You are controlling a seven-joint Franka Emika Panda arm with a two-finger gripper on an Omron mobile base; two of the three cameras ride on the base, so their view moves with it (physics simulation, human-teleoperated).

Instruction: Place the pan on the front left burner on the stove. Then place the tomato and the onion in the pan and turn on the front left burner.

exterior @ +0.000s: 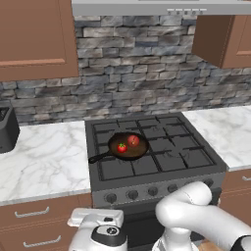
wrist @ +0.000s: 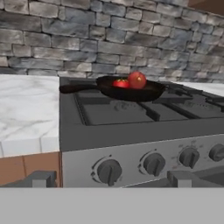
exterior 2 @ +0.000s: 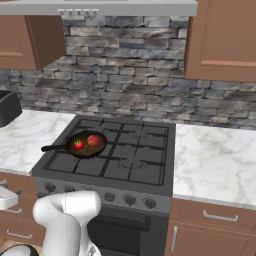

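Note:
The dark pan (exterior: pixel 128 147) (exterior 2: pixel 88 144) (wrist: pixel 131 91) rests on the left side of the stove (exterior: pixel 162 152) grates, its handle (exterior: pixel 98 158) pointing front-left. The green-capped tomato (exterior: pixel 122 147) (exterior 2: pixel 78 144) (wrist: pixel 121 83) and the duller onion (exterior: pixel 133 140) (exterior 2: pixel 93 140) (wrist: pixel 137 79) lie inside it. In front of the pan, a grate section (wrist: pixel 116 111) is bare. My gripper (wrist: pixel 112 178) is open with nothing between its fingertips. It hangs low in front of the stove's knob row, facing the leftmost knob (wrist: pixel 108 171).
More knobs (wrist: pixel 154 164) run to the right along the stove front. Marble counters (exterior: pixel 44 157) (exterior 2: pixel 215 155) flank the stove. A black appliance (exterior: pixel 7 127) stands at the far left. Wooden drawers (exterior: pixel 34 215) sit below the left counter.

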